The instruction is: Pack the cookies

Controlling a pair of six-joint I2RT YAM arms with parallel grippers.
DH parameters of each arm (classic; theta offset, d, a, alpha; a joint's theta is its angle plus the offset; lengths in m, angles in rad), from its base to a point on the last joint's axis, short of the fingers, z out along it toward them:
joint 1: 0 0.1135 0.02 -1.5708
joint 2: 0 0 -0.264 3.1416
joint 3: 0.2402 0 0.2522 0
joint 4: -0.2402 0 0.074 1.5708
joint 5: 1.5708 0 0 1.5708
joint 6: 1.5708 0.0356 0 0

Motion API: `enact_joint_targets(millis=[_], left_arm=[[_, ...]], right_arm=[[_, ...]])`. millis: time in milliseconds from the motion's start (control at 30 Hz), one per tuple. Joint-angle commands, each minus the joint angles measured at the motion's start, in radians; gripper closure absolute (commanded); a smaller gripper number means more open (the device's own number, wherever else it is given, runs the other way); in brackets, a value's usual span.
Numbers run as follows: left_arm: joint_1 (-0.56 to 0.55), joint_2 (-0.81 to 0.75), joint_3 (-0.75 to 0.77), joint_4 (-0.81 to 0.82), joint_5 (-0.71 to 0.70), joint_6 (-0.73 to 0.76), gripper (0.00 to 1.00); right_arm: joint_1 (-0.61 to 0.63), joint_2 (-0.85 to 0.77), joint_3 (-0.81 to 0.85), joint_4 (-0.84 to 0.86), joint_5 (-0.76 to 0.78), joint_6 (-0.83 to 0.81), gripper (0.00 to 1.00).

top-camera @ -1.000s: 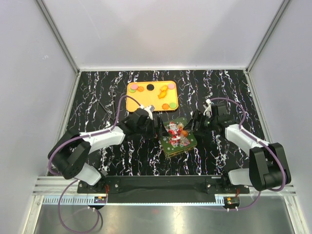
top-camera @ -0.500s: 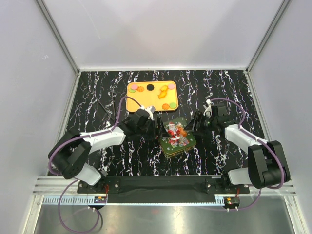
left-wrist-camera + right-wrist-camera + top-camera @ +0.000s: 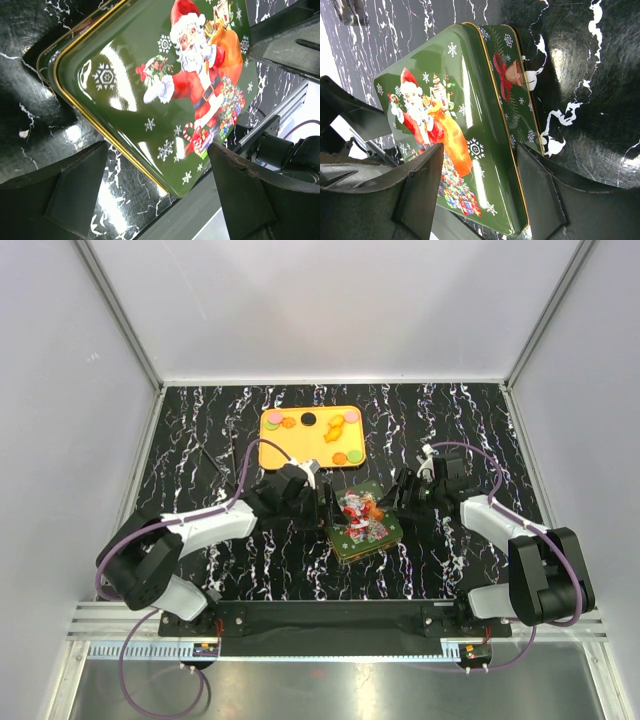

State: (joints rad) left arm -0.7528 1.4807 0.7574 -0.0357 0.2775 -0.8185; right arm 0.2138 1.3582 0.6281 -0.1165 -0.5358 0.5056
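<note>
The cookies (image 3: 309,419) are small flat discs, orange, black, pink and green, lying on an orange tray (image 3: 272,450) at the back of the table. A green tin with a Santa lid (image 3: 363,522) sits in front of the tray. It also shows in the left wrist view (image 3: 165,95) and the right wrist view (image 3: 455,130). My left gripper (image 3: 322,506) is open at the tin's left side, and a lid corner lies between its fingers (image 3: 75,195). My right gripper (image 3: 396,498) is open at the tin's right side, its fingers (image 3: 545,200) either side of the lid's edge.
The table is black marble-patterned (image 3: 200,440), closed in by white walls at the back and on both sides. A thin dark rod (image 3: 212,462) lies at the left. The arms' base rail (image 3: 340,618) runs along the near edge.
My left gripper has stayed about where it was. My right gripper has closed slightly. The tin and the tray have stayed put.
</note>
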Motion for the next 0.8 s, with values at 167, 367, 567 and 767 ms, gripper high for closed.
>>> enact_joint_targets(millis=[167,367,567,767], left_arm=[[-0.003,-0.066,0.043,-0.03,-0.003,0.022,0.11],[-0.002,-0.028,0.022,0.031,0.04,-0.011,0.11],[-0.002,-0.013,-0.019,0.147,0.069,-0.057,0.13],[-0.002,0.026,-0.027,0.175,0.08,-0.077,0.15]], right_arm=[[0.004,-0.01,0.001,0.012,-0.004,-0.009,0.32],[0.004,-0.01,-0.001,0.02,-0.012,-0.004,0.32],[0.004,-0.013,-0.005,0.024,-0.019,-0.004,0.32],[0.004,-0.013,-0.01,0.029,-0.032,-0.004,0.3]])
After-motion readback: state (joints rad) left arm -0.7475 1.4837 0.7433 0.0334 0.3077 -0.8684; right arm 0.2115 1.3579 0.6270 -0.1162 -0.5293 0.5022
